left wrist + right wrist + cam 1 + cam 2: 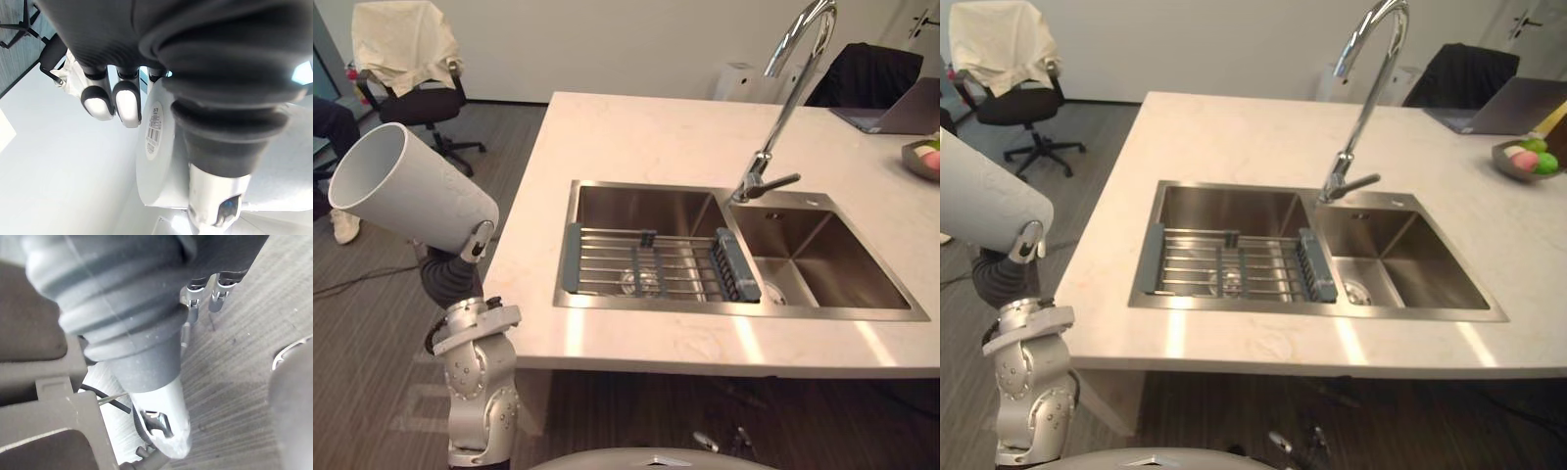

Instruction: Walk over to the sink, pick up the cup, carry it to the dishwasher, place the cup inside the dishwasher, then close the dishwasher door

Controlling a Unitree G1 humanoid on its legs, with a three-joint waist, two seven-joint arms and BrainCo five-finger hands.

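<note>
Left eye view: the white cup tilts at nine o'clock, off the counter, clasped by the left hand. Left wrist view: fingers and thumb wrap it. Right wrist view: the right hand hangs slack-fingered above the floor.

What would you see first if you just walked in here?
The big white cup, held tilted in the left hand out past the left edge of the counter. Next, the tall curved faucet over the shiny double sink, with a rack across the left basin.
</note>
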